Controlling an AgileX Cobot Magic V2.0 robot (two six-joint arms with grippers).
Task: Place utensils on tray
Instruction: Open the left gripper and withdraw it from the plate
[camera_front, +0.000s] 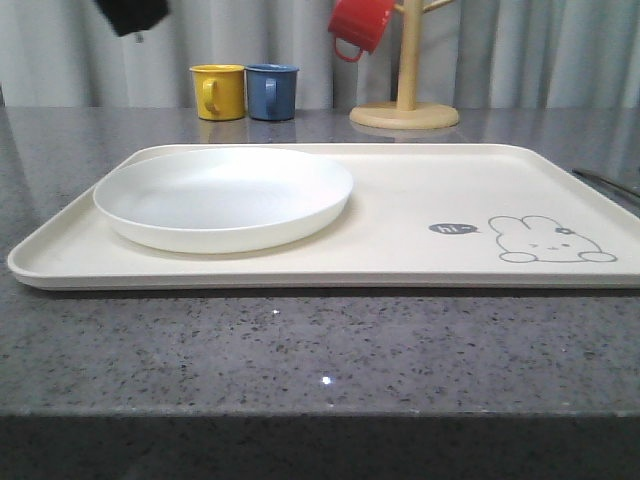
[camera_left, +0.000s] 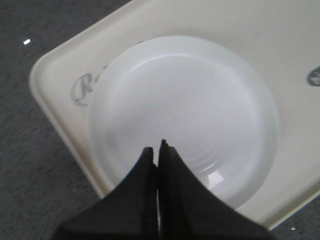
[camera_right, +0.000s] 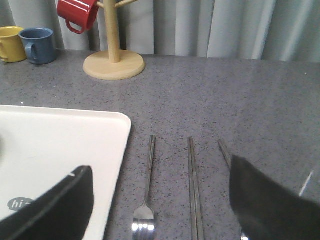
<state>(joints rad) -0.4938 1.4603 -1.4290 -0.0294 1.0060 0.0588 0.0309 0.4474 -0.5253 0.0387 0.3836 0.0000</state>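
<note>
While the plate (camera_front: 222, 198) sits on the tray's (camera_front: 420, 200) left half, the fork (camera_right: 147, 192) and chopsticks (camera_right: 194, 192) lie on the counter (camera_right: 210, 90) just beside the tray's right edge. Left gripper (camera_left: 159, 150) hangs above the plate, jaws pressed together; right gripper (camera_right: 160, 200) jaws spread wide over the fork and chopsticks.

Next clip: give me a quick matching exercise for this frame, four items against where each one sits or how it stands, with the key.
Items:
1. white plate
2. fork
3. red mug
4. left end effector

Places or states:
A. hanging on the wooden mug tree
B. fingers pressed together, above the plate
C. lying on the counter beside the tray
D. resting on the tray, at the end away from the rabbit drawing

Pairs: 1-D, 2-C, 3-A, 4-B
</note>
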